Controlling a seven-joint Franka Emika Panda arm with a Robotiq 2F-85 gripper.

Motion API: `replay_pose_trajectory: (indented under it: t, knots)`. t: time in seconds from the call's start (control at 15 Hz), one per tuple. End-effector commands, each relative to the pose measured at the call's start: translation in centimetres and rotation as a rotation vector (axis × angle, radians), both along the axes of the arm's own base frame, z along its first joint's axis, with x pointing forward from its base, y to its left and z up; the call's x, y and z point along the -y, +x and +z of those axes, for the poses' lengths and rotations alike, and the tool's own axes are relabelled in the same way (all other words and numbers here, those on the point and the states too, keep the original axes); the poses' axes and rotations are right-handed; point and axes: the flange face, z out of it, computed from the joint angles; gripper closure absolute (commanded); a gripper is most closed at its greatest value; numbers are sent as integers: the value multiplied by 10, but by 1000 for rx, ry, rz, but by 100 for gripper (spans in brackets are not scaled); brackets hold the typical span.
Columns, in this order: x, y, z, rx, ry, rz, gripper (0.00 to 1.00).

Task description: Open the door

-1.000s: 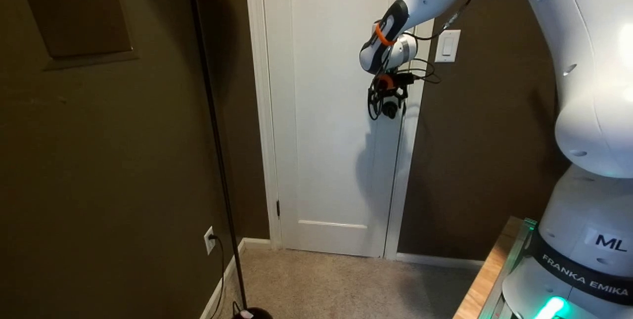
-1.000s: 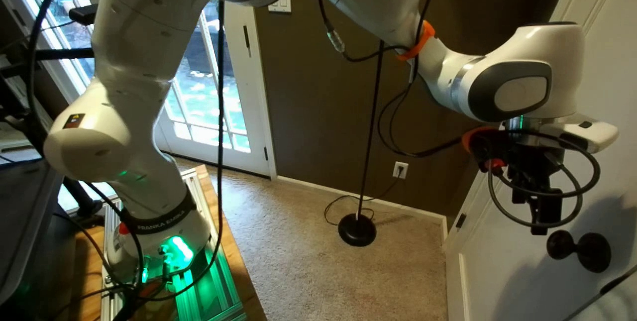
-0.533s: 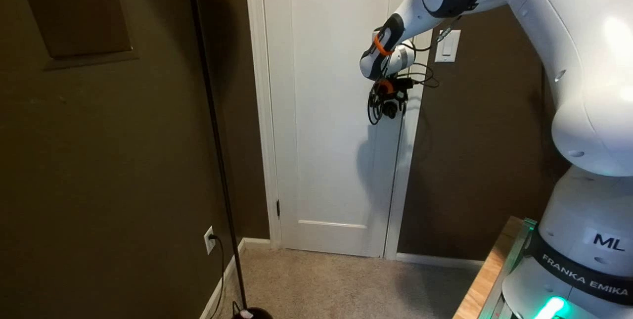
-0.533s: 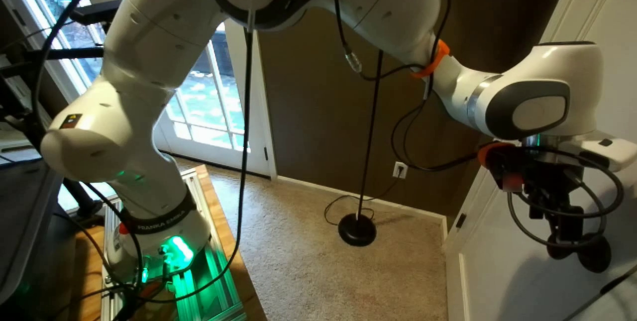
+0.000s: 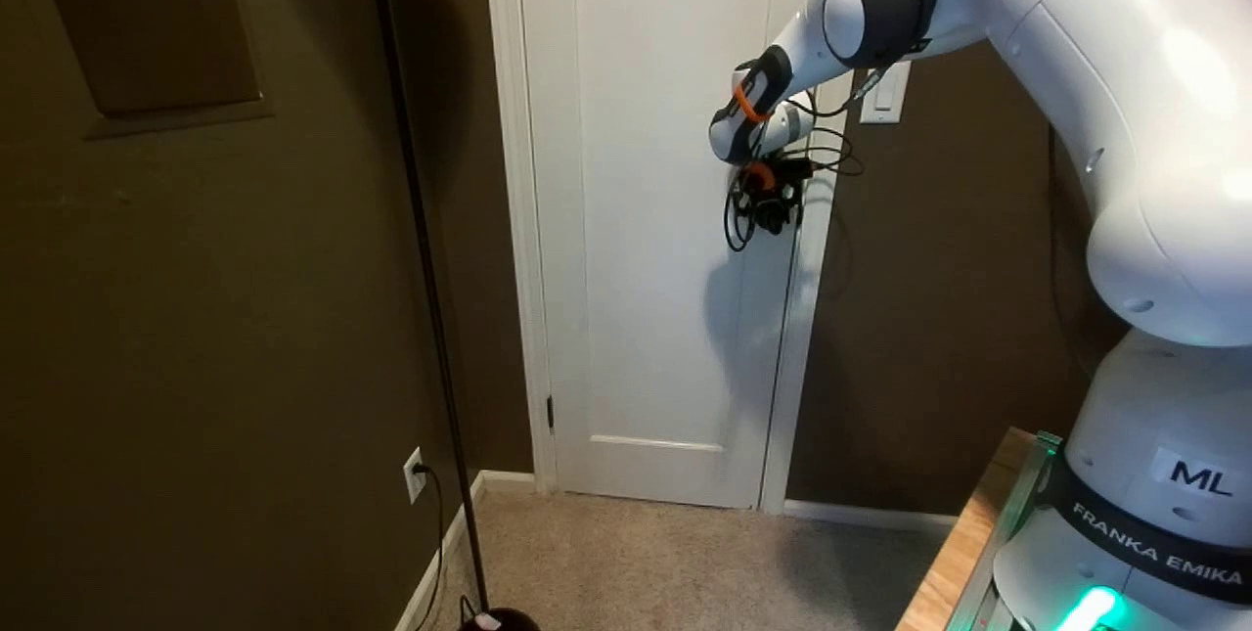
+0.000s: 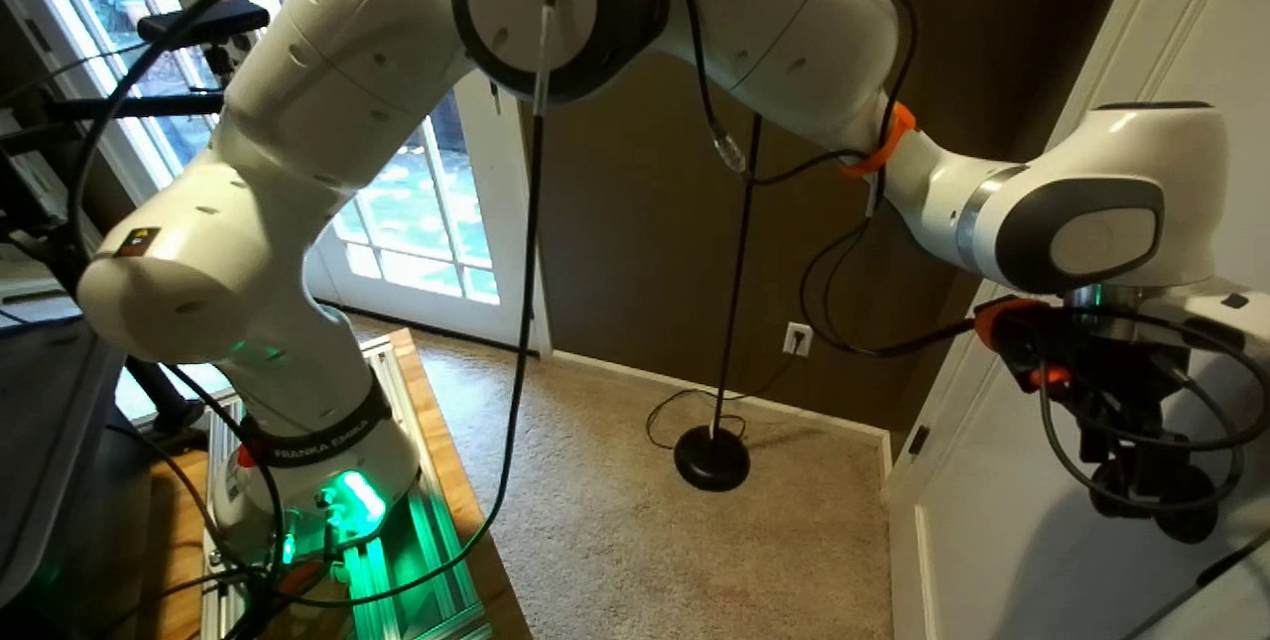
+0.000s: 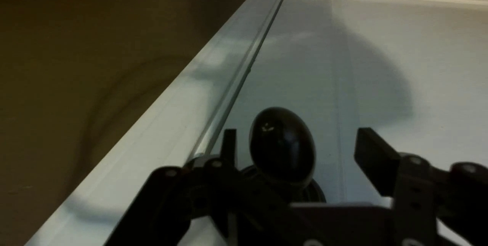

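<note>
In an exterior view, carpet (image 5: pixel 626 563) lay at lower centre; a wooden surface (image 5: pixel 970 533) carried the arm (image 5: pixel 1154 122), lower right. The door (image 5: pixel 655 318) stood closed at centre, the arm across its upper right; a black pole (image 5: pixel 427 269) stood left. The wrist view showed the pincer (image 7: pixel 295 148) spread, the knob (image 7: pixel 282 145) between its fingers.

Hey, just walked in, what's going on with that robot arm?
A robot arm has its end effector at the dark knob of a white door, presumably to open it. In the wrist view the end effector is open, the knob showing between its two sides with gaps, so it doesn't look gripped yet. The door is shut.
</note>
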Motion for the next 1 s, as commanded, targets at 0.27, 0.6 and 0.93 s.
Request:
replay_pose_trajectory:
  t: [0.27, 0.6, 0.93]
  knots:
    - [12, 5, 7, -34, 36, -46, 76]
    - [13, -2, 14, -14, 91, -86, 84]
    - [34, -19, 16, 42, 261, -99, 84]
